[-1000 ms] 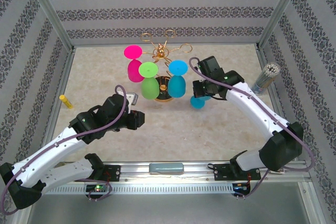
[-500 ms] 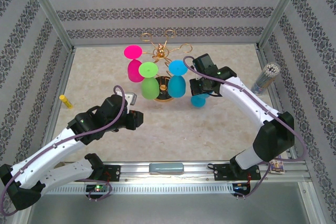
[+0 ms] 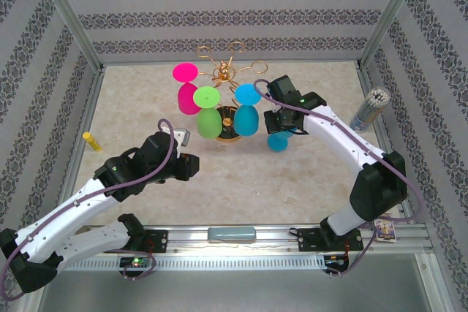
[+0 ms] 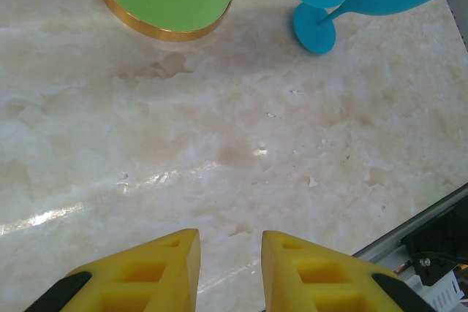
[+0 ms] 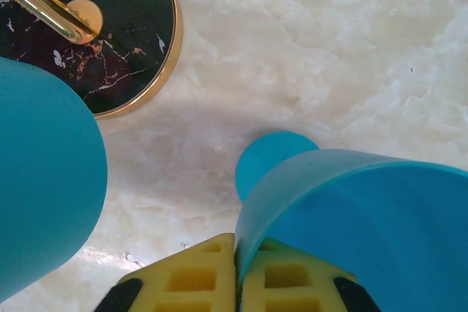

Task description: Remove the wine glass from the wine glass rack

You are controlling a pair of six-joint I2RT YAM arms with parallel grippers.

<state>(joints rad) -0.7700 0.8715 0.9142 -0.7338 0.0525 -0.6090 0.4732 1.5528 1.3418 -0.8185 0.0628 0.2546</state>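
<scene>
Wine glass (image 3: 276,141), turquoise, clear of the gold wire rack (image 3: 223,69) and tilted just to its right. Its round foot (image 4: 314,28) appears to rest on the marble counter (image 3: 241,195), near the rack's dark, gold-rimmed base (image 5: 110,27). The jaws of the right arm (image 3: 344,144) are clenched on the glass's rim, the thin wall pinched between the yellow pads (image 5: 194,279). The jaws of the left arm (image 3: 110,180) stand slightly parted and empty over bare counter in front of the rack. A pink glass (image 3: 186,85), a green glass (image 3: 208,122) and a blue glass (image 3: 246,118) hang on the rack, the blue one close beside the held glass. The lift off the rack looks finished and the set-down looks to be the step in hand. The next move would call for tipping the glass upright so that its foot sits flat. The grip would then have to ease off, and the arm draw back without brushing the glass or its blue neighbour. Compared with a second earlier, the right arm's elbow has swung inward and its wrist has edged toward the rack. The glass sits in almost the same spot, and the left arm has not moved.
</scene>
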